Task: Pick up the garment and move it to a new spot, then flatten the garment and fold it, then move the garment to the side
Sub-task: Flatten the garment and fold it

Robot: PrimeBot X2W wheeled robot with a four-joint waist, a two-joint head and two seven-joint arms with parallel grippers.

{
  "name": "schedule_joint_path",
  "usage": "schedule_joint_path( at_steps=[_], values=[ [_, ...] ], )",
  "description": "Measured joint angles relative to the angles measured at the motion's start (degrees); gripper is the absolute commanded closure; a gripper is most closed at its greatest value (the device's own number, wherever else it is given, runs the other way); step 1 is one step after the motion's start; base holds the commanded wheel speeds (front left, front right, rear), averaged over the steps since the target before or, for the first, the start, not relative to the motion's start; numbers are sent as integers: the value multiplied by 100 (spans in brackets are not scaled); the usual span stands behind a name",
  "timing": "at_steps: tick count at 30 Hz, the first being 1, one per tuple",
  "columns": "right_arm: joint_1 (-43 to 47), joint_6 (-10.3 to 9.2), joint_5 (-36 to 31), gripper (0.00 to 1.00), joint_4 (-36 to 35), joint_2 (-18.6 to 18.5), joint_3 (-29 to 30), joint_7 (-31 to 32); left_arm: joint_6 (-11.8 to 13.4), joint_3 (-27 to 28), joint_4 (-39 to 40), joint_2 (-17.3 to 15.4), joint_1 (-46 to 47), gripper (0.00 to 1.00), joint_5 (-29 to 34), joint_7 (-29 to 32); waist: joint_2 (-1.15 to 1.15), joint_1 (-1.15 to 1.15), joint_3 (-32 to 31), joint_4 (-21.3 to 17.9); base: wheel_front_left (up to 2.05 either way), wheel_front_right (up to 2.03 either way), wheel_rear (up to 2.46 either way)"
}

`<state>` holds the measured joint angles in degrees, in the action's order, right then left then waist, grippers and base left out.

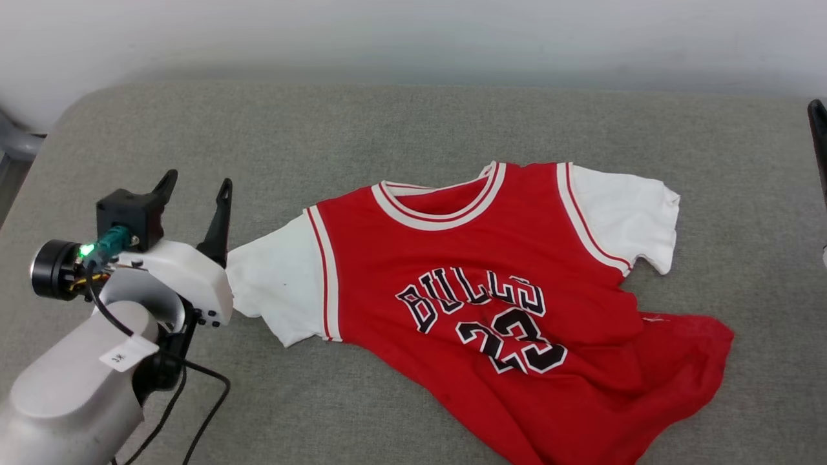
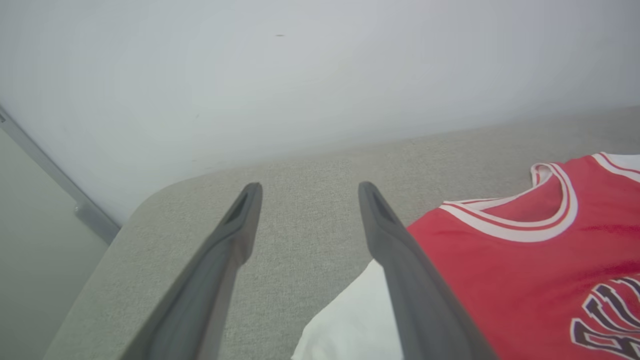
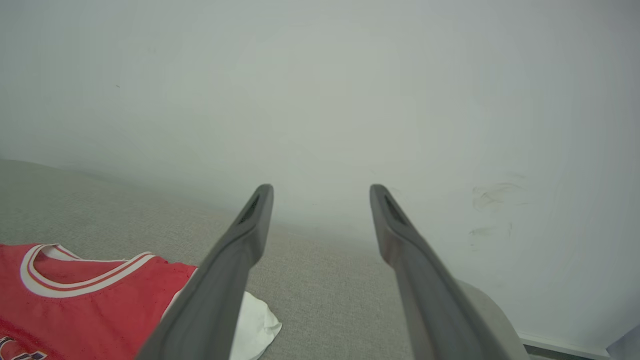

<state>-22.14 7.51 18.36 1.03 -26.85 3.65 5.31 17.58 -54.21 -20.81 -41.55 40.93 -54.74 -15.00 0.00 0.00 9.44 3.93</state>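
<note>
The garment, a red jersey T-shirt with white sleeves and black lettering, lies face up on the grey padded surface, its lower right hem bunched. My left gripper stands open at the garment's left white sleeve, its right finger beside the sleeve's edge, nothing between the fingers. In the left wrist view the open left gripper points over bare fabric with the garment to its right. My right gripper is open and empty, off the garment's right sleeve; one of its dark fingers shows at the head view's right edge.
A pale wall runs behind the padded surface. The surface's rounded left corner drops to a floor edge with a grey strip. A black cable hangs from my left forearm over the near left.
</note>
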Motion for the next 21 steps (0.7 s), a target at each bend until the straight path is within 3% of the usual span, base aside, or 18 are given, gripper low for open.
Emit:
schedule_joint_path(
  at_steps=[1, 2, 3, 9, 10, 15, 21],
  values=[
    [-138, 0, 125, 0, 97, -151, -93, 175, 121, 207, 210, 30, -123, 0, 186, -7, 0, 0, 41, 43, 0, 0, 0],
    [-481, 1, 531, 0, 386, -587, -514, 858, 332, 693, 725, 101, -492, 0, 638, -7, 0, 0, 181, 167, 0, 0, 0],
    [-580, 1, 668, 0, 485, -723, -681, 1133, 389, 850, 847, 113, -581, 0, 782, -7, 0, 0, 234, 205, 0, 0, 0],
    [-1233, 0, 1570, 0, 1062, -1354, -1563, 2985, 571, 1631, 1446, 375, -1029, 0, 1535, -7, 0, 1, 621, 413, 0, 0, 0],
    [-1567, 1, 1879, 0, 1292, -1541, -1861, 3764, 569, 1963, 1628, 580, -1177, 0, 1833, -7, 0, 1, 839, 519, 0, 0, 0],
    [-2160, 1, 1901, 0, 1613, -1668, -2201, 4415, 408, 2410, 1747, 898, -1360, 0, 2247, -7, 0, 1, 1209, 693, 0, 0, 0],
    [-2550, 0, 1788, 0, 2100, -1617, -2453, 4559, 136, 2800, 1759, 1265, -1404, 0, 2601, -7, 0, 1, 1590, 873, 0, 0, 0]
  ],
)
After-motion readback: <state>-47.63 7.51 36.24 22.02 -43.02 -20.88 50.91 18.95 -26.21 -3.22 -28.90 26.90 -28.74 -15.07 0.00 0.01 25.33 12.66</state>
